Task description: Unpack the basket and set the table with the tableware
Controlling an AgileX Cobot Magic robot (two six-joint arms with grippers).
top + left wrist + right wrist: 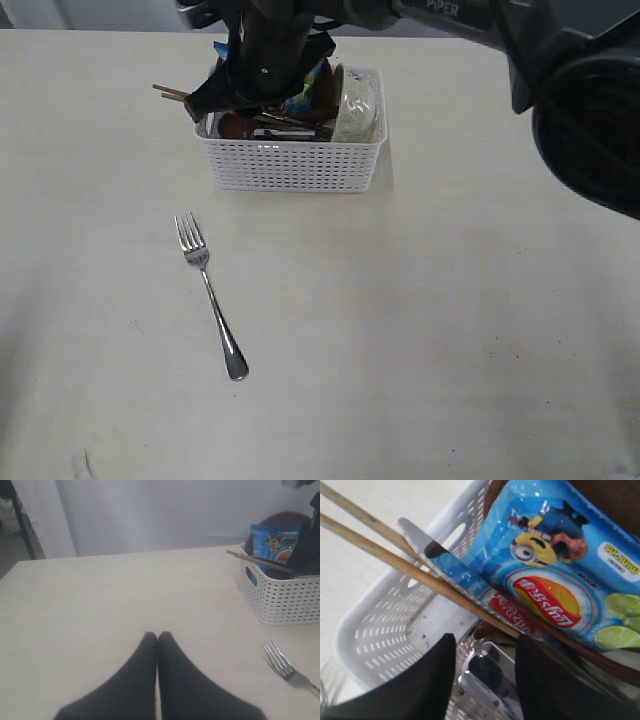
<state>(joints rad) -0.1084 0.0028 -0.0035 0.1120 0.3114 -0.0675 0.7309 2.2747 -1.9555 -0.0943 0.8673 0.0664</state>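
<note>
Two grippers were recorded. The right gripper point(486, 639) hung inside the basket point(290, 165) at its left end, its jaws parted. A shiny steel piece point(490, 672) showed in the gap between them, but no grip on it could be made out.

Just beyond the fingertips, the wooden chopsticks point(395, 560) lay slantwise, their ends passing out over the basket's rim. A steel blade point(412, 532) pointed up beside them. A blue chip bag point(555, 580) leaned behind both, and a round brown plate point(282, 517) stood on edge behind the bag. An off-white bowl point(358, 105) filled the basket's right end.

The basket stood on the table point(450, 350) near its far edge, about midway along it.

The fork point(208, 290) lay flat on the bare top, clear of the basket and to the left of centre. Its tines pointed toward the far edge and its handle slanted toward the near edge.

The left gripper point(157, 636) was well above the left part of the table. Its jaws were pressed together with nothing between them, well apart from the basket and short of the fork.
</note>
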